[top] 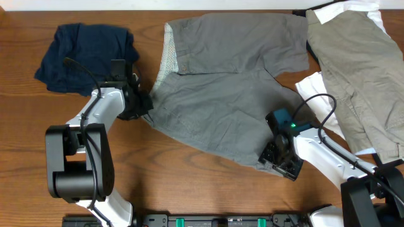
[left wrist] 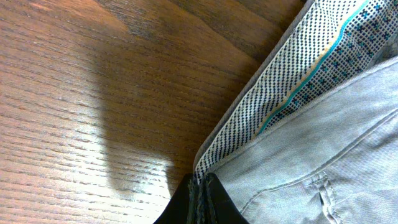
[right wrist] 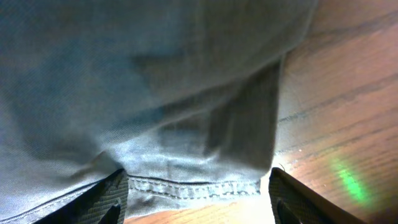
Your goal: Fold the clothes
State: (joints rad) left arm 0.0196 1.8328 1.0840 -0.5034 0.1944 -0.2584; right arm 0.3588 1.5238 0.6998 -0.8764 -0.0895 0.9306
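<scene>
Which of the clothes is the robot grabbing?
The grey shorts in the middle: the left gripper pinches their waistband. The navy garment and the khaki garment lie off to the sides.

Robotics lab (arms (top: pixel 95 113), wooden table (top: pixel 25 126))

Overhead: the khaki-beige woven garment (top: pixel 360 75) runs off the right edge and hides most of the white cloth (top: pixel 312 85) beneath it. Left wrist view: we see only the tips of the left gripper (left wrist: pixel 202 202) at the bottom edge, and the mid-grey woven shorts (left wrist: pixel 323 155) leave the frame at right. Right wrist view: the shorts' upper cloth is blurred; the right gripper (right wrist: pixel 198 194) shows only two cropped black fingers (right wrist: pixel 102 199).
</scene>
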